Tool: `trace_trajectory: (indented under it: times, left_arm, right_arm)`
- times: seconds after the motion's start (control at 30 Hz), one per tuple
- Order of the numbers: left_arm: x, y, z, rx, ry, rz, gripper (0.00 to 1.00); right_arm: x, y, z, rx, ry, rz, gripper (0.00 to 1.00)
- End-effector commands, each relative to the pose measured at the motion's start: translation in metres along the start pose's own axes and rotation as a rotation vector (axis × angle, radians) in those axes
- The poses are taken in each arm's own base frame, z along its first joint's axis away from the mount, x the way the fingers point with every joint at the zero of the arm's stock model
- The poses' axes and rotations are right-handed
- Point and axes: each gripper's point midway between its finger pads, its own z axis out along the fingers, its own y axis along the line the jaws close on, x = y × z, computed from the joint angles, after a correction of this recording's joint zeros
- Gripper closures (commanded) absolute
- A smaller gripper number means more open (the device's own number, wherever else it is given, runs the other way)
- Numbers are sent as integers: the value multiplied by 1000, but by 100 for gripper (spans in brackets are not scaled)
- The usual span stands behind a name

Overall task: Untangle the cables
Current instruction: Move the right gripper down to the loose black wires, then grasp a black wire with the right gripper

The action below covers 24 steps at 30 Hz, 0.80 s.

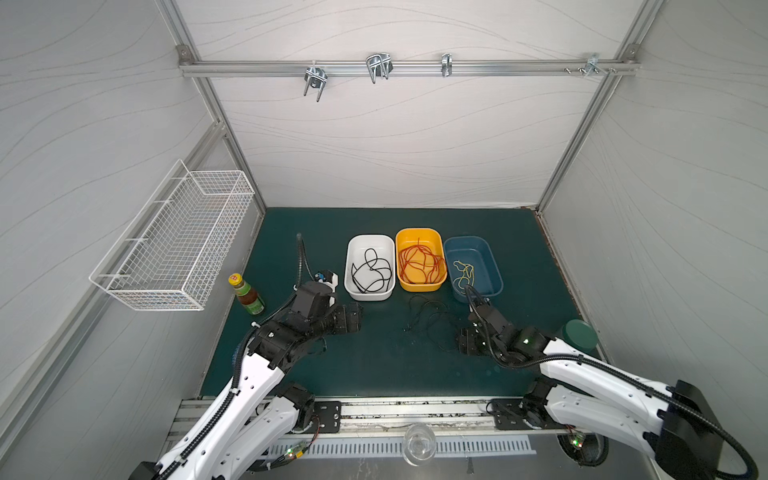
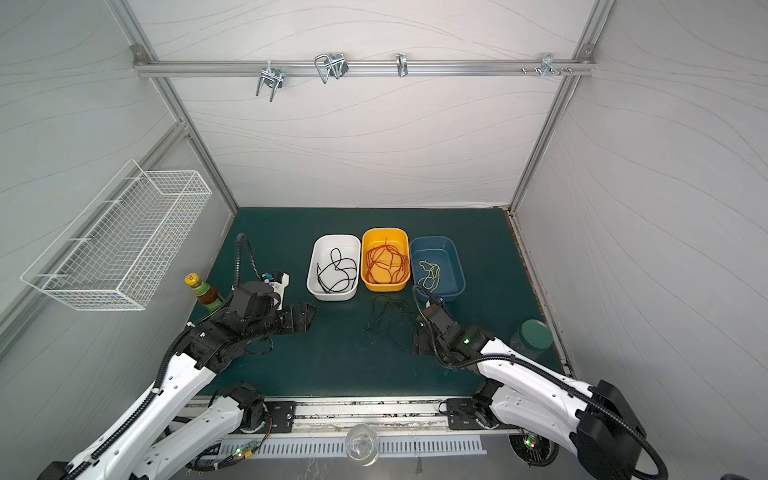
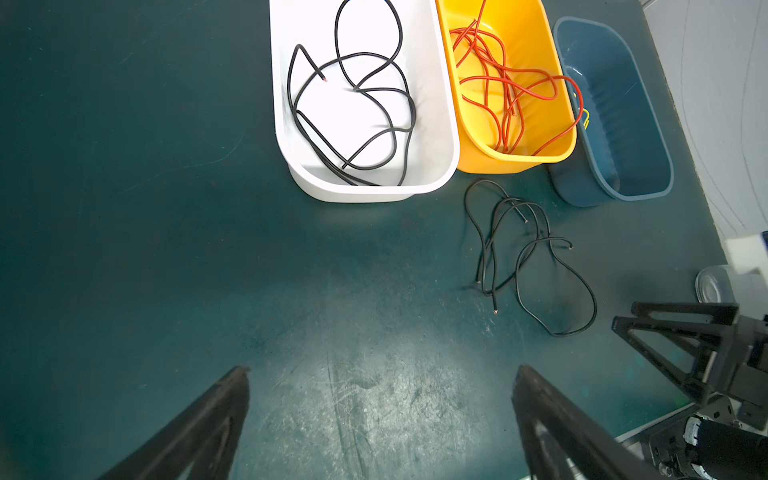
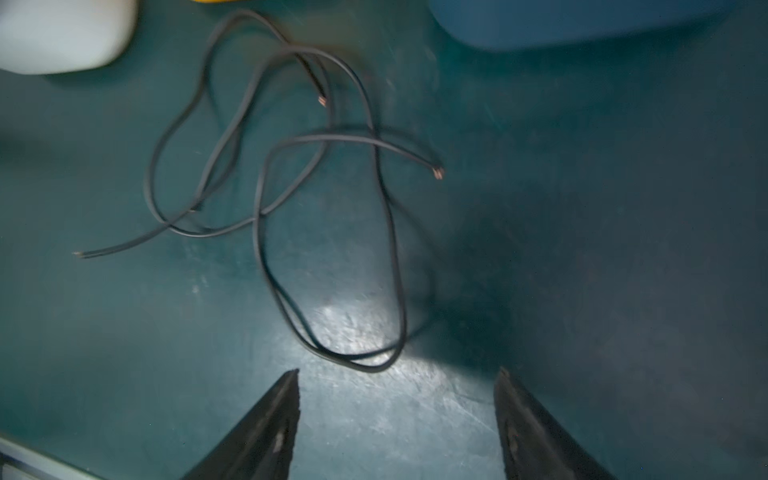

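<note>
- Cables (image 3: pixel 540 240), black, loose lot: lying in a slack tangle of crossed loops on the green surface (image 1: pixel 374 365), just in front of the yellow tub (image 3: pixel 490 164). Bare copper shows at the ends. They sit between the two arms, nearer the right one.
- Black cable (image 3: pixel 356 88): coiled loosely inside the white tub (image 3: pixel 374 193), at the left of the row.
- Red cables (image 3: pixel 505 83): piled in the yellow tub, in the middle of the row. One loop rides up over the rim on the side toward the blue tub (image 3: pixel 615 124).
- Pale yellow cable (image 1: pixel 465 270): a small bunch in the blue tub, at the right of the row.
- Tubs: three in a line, the white touching the yellow and the blue close beside it.
- Left gripper (image 3: pixel 382 370): spread wide and empty, held over bare surface, well apart from the loose cables.
- Right gripper (image 4: pixel 398 370): fingers parted, nothing between them. The nearest cable loop lies just ahead of the tips. The wrist view is blurred, and no contact can be made out.
- Sauce bottle (image 1: pixel 245 295): upright at the left edge of the surface.
- Jar with green lid (image 1: pixel 579 336): at the right edge, beside the right arm.
- Wire basket (image 1: pixel 174 245): white, mounted on the left wall.
- Drinking glass (image 1: pixel 419 446): at the near edge, between the arm bases.
</note>
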Motion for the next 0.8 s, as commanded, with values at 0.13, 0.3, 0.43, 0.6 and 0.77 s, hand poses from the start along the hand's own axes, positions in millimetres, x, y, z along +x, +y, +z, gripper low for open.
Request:
trace_trajectory:
  times: [0.13, 0.3, 0.43, 0.6, 0.77]
  left_arm:
    - [-12, -7, -3, 27, -45, 16, 0]
    - [-11, -8, -1, 28, -38, 15, 0]
    - [-11, -8, -1, 30, -38, 15, 0]
    - [-11, -9, -1, 33, -38, 14, 0]
    - [-8, -13, 1, 57, -19, 22, 0]
  right_arm:
    - [7, 10, 14, -44, 25, 47, 46]
    - [6, 15, 22, -56, 34, 40, 59]
    - [4, 13, 25, -41, 24, 32, 67]
    - [3, 11, 28, -19, 22, 20, 74]
    - [1, 14, 28, -34, 16, 5, 85]
